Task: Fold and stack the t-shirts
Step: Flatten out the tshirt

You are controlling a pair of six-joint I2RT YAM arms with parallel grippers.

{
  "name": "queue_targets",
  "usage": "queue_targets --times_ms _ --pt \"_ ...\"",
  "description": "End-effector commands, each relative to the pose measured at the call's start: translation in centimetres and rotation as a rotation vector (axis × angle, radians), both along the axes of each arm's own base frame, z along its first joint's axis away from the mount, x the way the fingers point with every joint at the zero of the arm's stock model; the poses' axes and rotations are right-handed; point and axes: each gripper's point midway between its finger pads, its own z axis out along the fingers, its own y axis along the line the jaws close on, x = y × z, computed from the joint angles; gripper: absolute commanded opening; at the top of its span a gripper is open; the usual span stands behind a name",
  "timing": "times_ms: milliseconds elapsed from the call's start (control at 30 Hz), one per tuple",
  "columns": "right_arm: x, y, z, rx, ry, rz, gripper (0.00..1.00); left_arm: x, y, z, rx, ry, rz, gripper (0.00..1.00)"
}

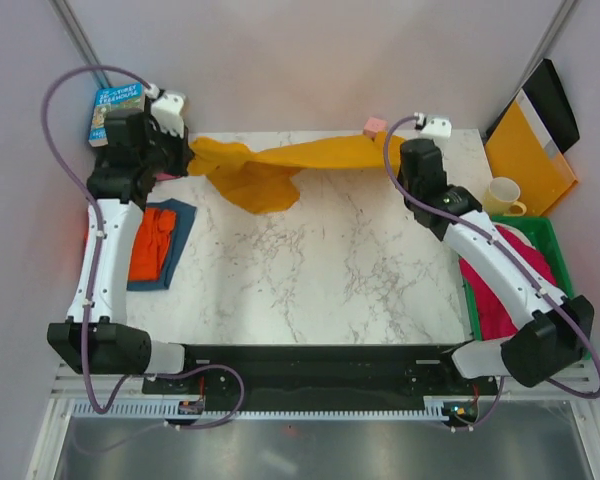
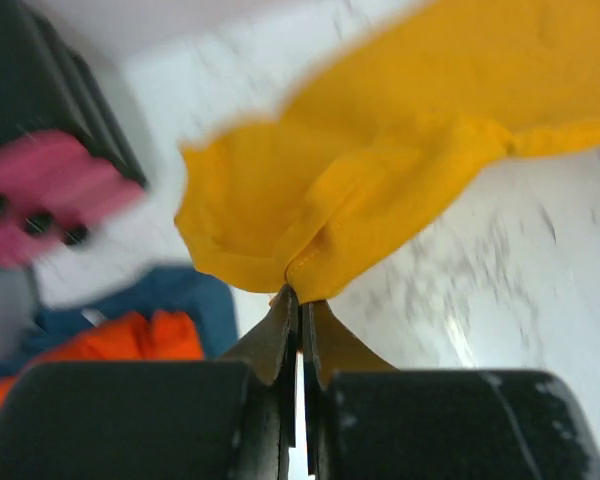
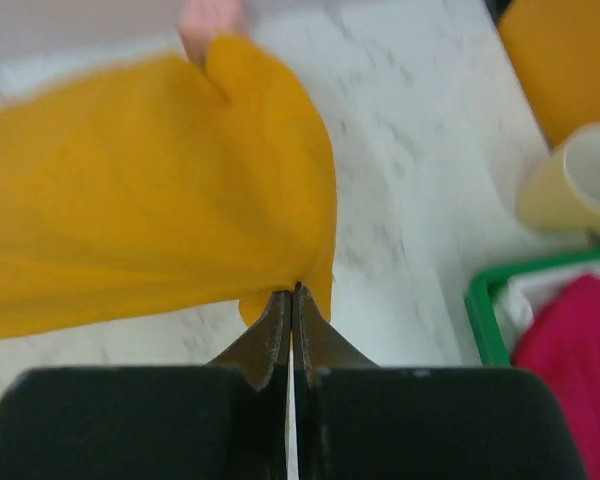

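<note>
Mustard-yellow t-shirt (image 1: 270, 170) hangs stretched along the far edge of the marble table (image 1: 330, 270), pinched at each end by one arm, with a bunched fold sagging towards the tabletop nearer the left side. The left arm runs up the left edge of the table from its base, its wrist bent inward at the far left corner, and the left gripper (image 2: 298, 295) has its jaws pressed together on a gathered hem of the yellow cloth. The right arm reaches diagonally from its base at the near right, passing over the green crate (image 1: 555, 240), and the right gripper (image 3: 293, 290) is likewise clamped tight on the shirt's other end, the fabric draping away to its left. Under the left arm lies the red-orange t-shirt (image 1: 152, 245), folded, on top of the dusty blue t-shirt (image 1: 183, 232). The magenta-pink t-shirt (image 1: 490, 300) sits crumpled in the crate, partly hidden by the right arm. Just beyond the crate stands a pale yellow mug (image 1: 502, 195), and behind it a yellow-orange envelope folder (image 1: 525, 150) leans against the wall. A small pink block (image 1: 374, 126) rests at the far edge near the right gripper, and a paperback book (image 1: 115, 112) lies in the far left corner. Plain pale walls close the space on three sides.
</note>
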Motion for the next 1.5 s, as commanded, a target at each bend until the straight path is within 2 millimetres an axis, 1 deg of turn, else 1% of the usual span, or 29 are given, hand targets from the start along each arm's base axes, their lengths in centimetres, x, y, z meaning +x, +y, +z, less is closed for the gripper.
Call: queue_targets --times_ms 0,33,67,100,133,167,200,233,267,300,333,367,433,467,500,567,600,667,767,800,833,867,900,967,1033,1067,1167,1267,1467 --pt "-6.0 -0.9 -7.7 0.021 0.114 0.002 0.00 -6.0 -1.6 -7.7 -0.004 0.147 -0.114 0.03" --pt "-7.1 -1.1 -8.7 0.025 0.132 -0.005 0.00 -7.8 -2.1 -10.5 -0.013 0.220 -0.150 0.03" --pt "-8.7 -1.5 -9.1 0.048 0.139 -0.015 0.00 -9.0 -2.2 -11.6 0.001 0.247 -0.179 0.04" --pt "-10.1 -1.7 -11.2 0.044 0.180 -0.013 0.00 -10.8 -2.4 -13.0 0.001 0.310 -0.199 0.05" --pt "-11.0 -1.6 -11.9 0.062 0.197 -0.002 0.00 -12.3 -2.5 -14.1 0.014 0.332 -0.228 0.06" --pt "-12.1 -1.9 -12.2 0.085 0.204 -0.005 0.00 -13.2 -2.5 -14.8 0.025 0.356 -0.241 0.09" --pt "-13.0 -2.1 -13.4 0.083 0.235 -0.007 0.00 -13.8 -2.5 -15.4 0.034 0.377 -0.252 0.11" --pt "-13.5 -2.3 -13.8 0.087 0.246 -0.009 0.02 -14.9 -2.3 -16.5 0.041 0.425 -0.251 0.17" --pt "-14.0 -2.4 -14.0 0.091 0.256 -0.009 0.16 -15.2 -2.2 -17.1 0.055 0.442 -0.258 0.39" --pt "-14.3 -2.5 -14.6 0.091 0.268 -0.010 0.26 -15.4 -2.0 -17.5 0.059 0.455 -0.254 0.52" --pt "-14.4 -2.5 -14.6 0.092 0.270 -0.008 0.36 -15.8 -1.8 -18.2 0.064 0.473 -0.245 0.70" --pt "-14.5 -2.5 -14.6 0.089 0.271 -0.009 0.47 -16.0 -1.9 -18.2 0.059 0.472 -0.242 0.99" --pt "-14.0 -2.4 -13.8 0.091 0.252 -0.011 0.57 -16.0 -1.8 -18.4 0.050 0.467 -0.227 1.00" --pt "-13.7 -2.3 -13.7 0.084 0.253 -0.008 0.66 -15.5 -1.9 -18.1 0.034 0.447 -0.210 0.99" --pt "-13.1 -2.1 -12.7 0.082 0.236 -0.003 0.69 -15.2 -1.9 -18.0 0.026 0.440 -0.198 1.00" --pt "-12.5 -1.9 -12.5 0.056 0.246 -0.002 0.77 -14.1 -1.7 -17.5 0.005 0.414 -0.149 1.00" --pt "-12.1 -1.7 -11.8 0.057 0.234 0.001 0.77 -13.8 -1.6 -17.8 -0.004 0.430 -0.139 0.99" --pt "-11.8 -1.4 -11.6 0.058 0.236 0.012 0.77 -13.6 -2.1 -17.8 -0.030 0.444 -0.146 1.00" --pt "-12.0 -1.1 -12.1 0.070 0.244 0.028 0.76 -14.1 -2.8 -19.3 -0.058 0.507 -0.172 1.00" --pt "-12.3 -1.2 -12.9 0.065 0.260 0.025 0.76 -14.3 -2.9 -19.9 -0.054 0.524 -0.175 0.99" --pt "-12.4 -1.2 -13.2 0.065 0.264 0.027 0.76 -14.7 -3.3 -21.2 -0.048 0.568 -0.187 0.99" --pt "-12.5 -1.2 -13.4 0.075 0.262 0.028 0.75 -14.9 -3.5 -21.9 -0.034 0.590 -0.200 0.96" --pt "-12.8 -1.2 -14.2 0.074 0.278 0.029 0.74 -15.1 -3.7 -22.8 -0.022 0.619 -0.202 0.93" --pt "-12.9 -0.9 -14.8 0.083 0.289 0.039 0.73 -15.2 -3.9 -24.4 -0.006 0.666 -0.202 0.90" --pt "-13.0 -0.8 -15.2 0.085 0.295 0.040 0.72 -14.7 -3.5 -25.4 0.007 0.684 -0.172 0.89" --pt "-12.9 -0.7 -15.3 0.086 0.297 0.042 0.71 -14.6 -3.4 -26.3 0.005 0.716 -0.161 0.86" --pt "-12.8 -0.4 -15.4 0.085 0.301 0.047 0.71 -13.8 -2.9 -27.5 0.017 0.741 -0.115 0.81" --pt "-12.7 -0.2 -15.5 0.081 0.306 0.053 0.70 -13.2 -2.7 -28.1 0.019 0.745 -0.089 0.79" --pt "-12.8 -0.1 -15.9 0.071 0.315 0.054 0.69 -12.1 -1.7 -30.0 0.066 0.762 -0.046 0.79"
